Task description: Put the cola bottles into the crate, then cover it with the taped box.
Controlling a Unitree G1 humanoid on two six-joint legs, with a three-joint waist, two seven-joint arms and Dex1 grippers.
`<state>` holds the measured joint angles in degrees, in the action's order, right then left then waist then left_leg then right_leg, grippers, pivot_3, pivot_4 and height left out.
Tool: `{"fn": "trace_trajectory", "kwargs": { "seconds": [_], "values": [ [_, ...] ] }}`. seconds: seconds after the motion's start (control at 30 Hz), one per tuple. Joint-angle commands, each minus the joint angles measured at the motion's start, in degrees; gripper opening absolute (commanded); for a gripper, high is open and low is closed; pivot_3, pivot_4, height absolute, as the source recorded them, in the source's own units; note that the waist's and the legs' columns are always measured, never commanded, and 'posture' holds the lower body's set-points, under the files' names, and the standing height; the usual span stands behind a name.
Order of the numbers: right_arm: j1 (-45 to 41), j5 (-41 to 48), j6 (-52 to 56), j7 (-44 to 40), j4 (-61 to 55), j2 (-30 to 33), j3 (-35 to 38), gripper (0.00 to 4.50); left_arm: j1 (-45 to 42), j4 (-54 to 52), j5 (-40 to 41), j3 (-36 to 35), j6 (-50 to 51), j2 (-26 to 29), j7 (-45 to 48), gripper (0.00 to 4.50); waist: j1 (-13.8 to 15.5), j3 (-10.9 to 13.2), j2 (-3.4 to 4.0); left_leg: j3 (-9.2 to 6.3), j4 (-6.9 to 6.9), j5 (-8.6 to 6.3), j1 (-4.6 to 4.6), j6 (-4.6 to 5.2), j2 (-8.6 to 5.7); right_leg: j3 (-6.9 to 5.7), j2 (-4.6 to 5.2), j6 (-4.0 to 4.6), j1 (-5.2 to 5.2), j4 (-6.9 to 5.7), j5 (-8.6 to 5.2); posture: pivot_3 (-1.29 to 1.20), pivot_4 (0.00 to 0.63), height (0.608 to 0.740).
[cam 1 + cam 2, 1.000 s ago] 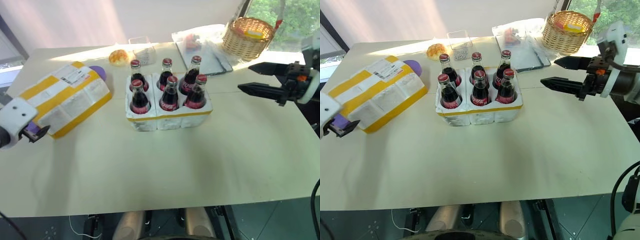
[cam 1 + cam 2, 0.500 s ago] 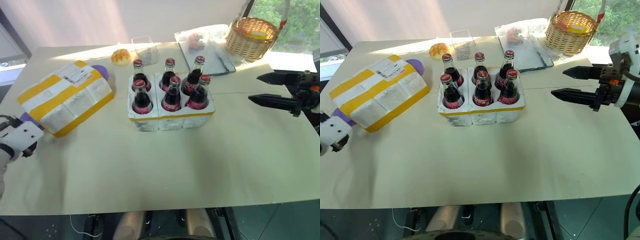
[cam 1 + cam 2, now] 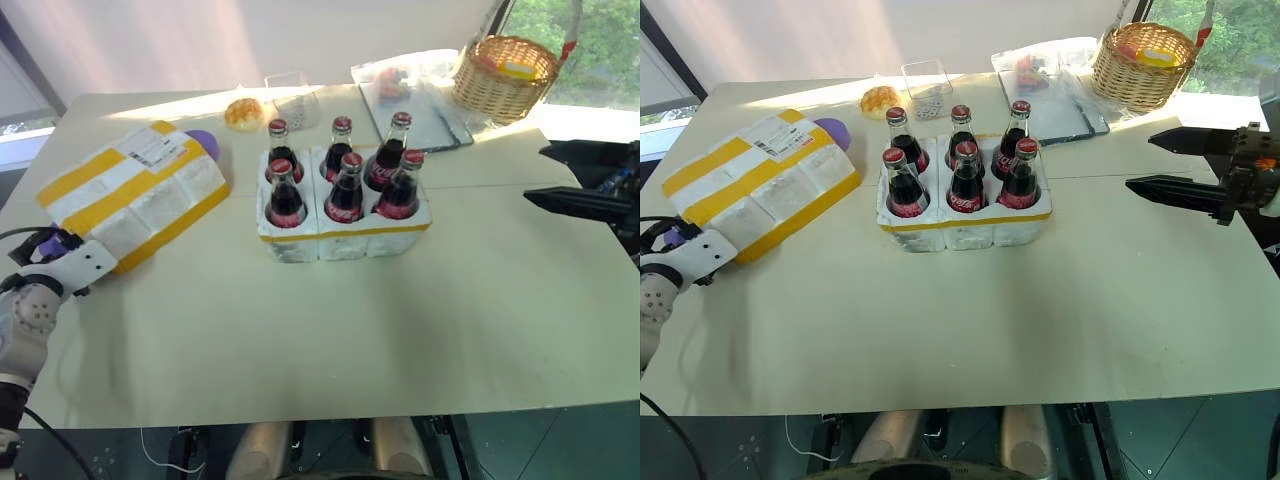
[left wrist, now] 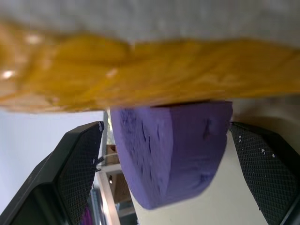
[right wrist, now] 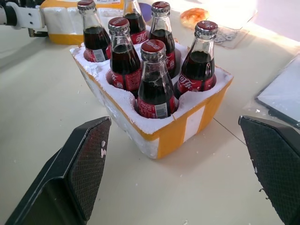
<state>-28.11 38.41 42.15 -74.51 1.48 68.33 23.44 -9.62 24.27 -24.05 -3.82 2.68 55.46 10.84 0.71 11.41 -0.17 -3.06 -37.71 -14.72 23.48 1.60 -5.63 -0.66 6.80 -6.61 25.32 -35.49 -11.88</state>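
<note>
All six cola bottles (image 3: 958, 168) sit in the crate (image 3: 962, 228) mid-desk (image 3: 1040, 330), red Coca-Cola labels, taped box (image 3: 755, 182) by the left edge, both claws, left (image 4: 164, 159) and right (image 3: 1168, 164), spread wide, holding nothing.

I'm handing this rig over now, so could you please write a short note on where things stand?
Left claw: open, at the near-left end of the taped box, its fingers either side of a purple block under that box. Holding nothing.
Right claw: open, empty, in the air right of the crate.
Done: all six bottles stand in the crate, mid-table.
Left: lift the box and set it over the crate as a cover.
</note>
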Motion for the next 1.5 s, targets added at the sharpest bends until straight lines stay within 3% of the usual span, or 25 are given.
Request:
{"fn": "trace_trajectory", "kwargs": {
  "seconds": [0.03, 0.13, 0.37, 0.5, 0.7, 0.97, 1.47, 1.5],
  "values": [
    [0.21, -0.03, -2.11, -0.34, 0.33, 0.88, 2.30, 4.50, -1.08, 1.79, -0.51, 0.26, -1.58, 0.06, -1.26, 3.11, 0.00, 0.00, 0.00, 0.00, 0.00, 0.00, 0.00, 0.00, 0.00, 0.00, 0.00, 0.00, 0.00, 0.00, 0.00, 0.00, 0.150, 0.740],
    [1.78, 0.11, -2.27, -1.46, 1.80, 1.39, 2.80, 4.50, -1.81, 2.46, -0.31, -0.32, -0.80, 0.12, -2.13, 1.71, 0.14, -0.02, -0.01, 0.00, -0.01, 0.00, 0.00, 0.00, 0.00, 0.00, 0.01, 0.00, -0.02, 0.00, 0.00, 0.00, 0.150, 0.740],
    [2.53, -2.21, -5.50, -0.31, 4.60, 2.12, 3.29, 4.50, -6.24, 0.76, 1.62, -3.72, -1.02, 2.78, -2.78, 1.71, 0.06, -0.03, 0.00, 0.01, -0.04, 0.01, 0.00, 0.00, 0.00, 0.01, 0.00, -0.03, -0.01, -0.03, 0.02, 0.00, 0.150, 0.740],
    [3.85, -0.23, -0.97, -2.34, 6.45, 3.92, 4.73, 4.50, -13.23, -2.57, 7.71, -5.13, -2.81, 4.18, 4.63, 1.71, 0.42, -0.01, -0.05, -0.04, -0.20, 0.01, 0.11, -0.01, -0.01, -0.06, 0.00, -0.03, -0.02, -0.04, 0.03, 0.00, 0.150, 0.740],
    [6.83, -2.78, -4.23, 1.09, 4.23, 2.08, 6.19, 4.50, -24.83, -7.12, 10.73, -2.38, -4.06, 4.82, 13.65, 1.71, -0.10, -0.02, -0.05, 0.02, -0.22, -0.04, 0.12, 0.08, -0.05, -0.06, -0.01, -0.11, -0.02, 0.00, 0.08, 0.00, 0.150, 0.740],
    [7.64, -0.60, -0.89, 5.20, -1.72, 0.49, 6.67, 4.50, -40.55, -14.87, 13.36, 2.79, -6.15, 0.57, 23.07, 1.71, -0.06, -0.01, -0.06, 0.07, -0.29, -0.02, 0.12, 0.10, -0.07, -0.06, -0.04, -0.15, -0.07, -0.01, 0.11, 0.00, 0.150, 0.740],
    [4.95, 1.19, 1.61, 11.43, -5.43, -1.46, 4.24, 4.50, -43.42, -10.94, 7.91, 5.27, -16.87, -0.58, 21.93, 1.71, 0.09, -0.01, -0.07, 0.07, -0.38, -0.01, 0.11, 0.13, -0.08, -0.06, -0.11, -0.17, -0.12, -0.05, 0.12, 0.00, 0.150, 0.740],
    [4.77, 1.28, 1.66, 11.59, -5.46, -1.53, 4.13, 4.50, -43.66, -10.74, 8.19, 5.27, -17.33, -0.75, 22.36, 1.44, 0.08, -0.01, -0.07, 0.07, -0.38, -0.01, 0.11, 0.13, -0.08, -0.06, -0.11, -0.17, -0.12, -0.04, 0.12, 0.00, 0.150, 0.740]
  ]
}}
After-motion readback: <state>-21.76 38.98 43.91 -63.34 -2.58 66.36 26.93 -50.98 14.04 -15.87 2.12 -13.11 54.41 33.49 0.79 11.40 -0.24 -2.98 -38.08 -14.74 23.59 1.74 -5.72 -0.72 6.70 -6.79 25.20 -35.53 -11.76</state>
